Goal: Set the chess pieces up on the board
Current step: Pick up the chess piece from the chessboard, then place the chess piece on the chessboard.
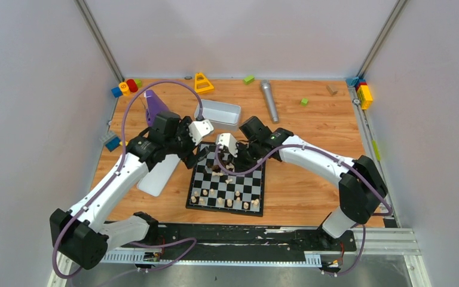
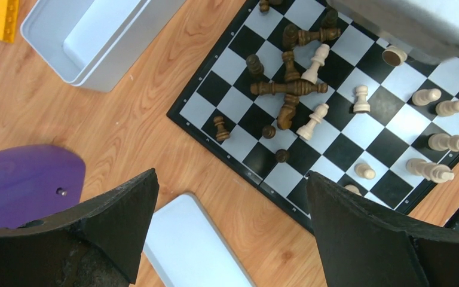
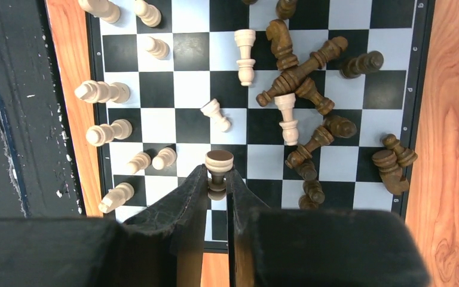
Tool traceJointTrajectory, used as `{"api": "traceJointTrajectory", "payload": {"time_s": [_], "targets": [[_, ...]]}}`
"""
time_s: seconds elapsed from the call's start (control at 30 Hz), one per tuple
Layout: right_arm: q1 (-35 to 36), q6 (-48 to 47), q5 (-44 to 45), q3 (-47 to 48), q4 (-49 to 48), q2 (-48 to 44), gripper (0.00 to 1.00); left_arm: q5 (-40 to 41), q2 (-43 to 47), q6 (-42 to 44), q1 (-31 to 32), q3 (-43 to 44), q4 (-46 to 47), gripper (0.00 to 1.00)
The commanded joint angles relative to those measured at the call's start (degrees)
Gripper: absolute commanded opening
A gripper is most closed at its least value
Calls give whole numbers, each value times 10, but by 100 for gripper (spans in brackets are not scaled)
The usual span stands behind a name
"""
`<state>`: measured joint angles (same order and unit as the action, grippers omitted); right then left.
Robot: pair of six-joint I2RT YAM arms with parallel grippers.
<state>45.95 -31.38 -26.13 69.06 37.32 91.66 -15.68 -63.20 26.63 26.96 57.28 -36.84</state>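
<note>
- Pale chess piece (image 3: 219, 161), brown base showing, is pinched between the fingers of the right gripper (image 3: 217, 179) just above the board (image 3: 191, 52).
- Dark brown pieces (image 3: 299, 78) lie toppled on the board's far half; pale ones (image 3: 104, 133) line its near edge.
- Left gripper (image 2: 232, 185) hangs wide open over the board's far-left corner, holding nothing.
</note>
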Motion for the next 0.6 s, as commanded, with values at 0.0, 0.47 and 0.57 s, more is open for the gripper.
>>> {"api": "traceJointTrajectory", "payload": {"time_s": [0.0, 0.47, 0.57], "targets": [[-19, -4, -41, 4, 20, -5, 1, -38, -10, -22, -5, 21, 43, 99], [2, -105, 145, 167, 314, 132, 6, -14, 18, -58, -118, 32, 70, 100], [15, -113, 183, 209, 363, 179, 7, -14, 26, -56, -130, 30, 69, 100]]}}
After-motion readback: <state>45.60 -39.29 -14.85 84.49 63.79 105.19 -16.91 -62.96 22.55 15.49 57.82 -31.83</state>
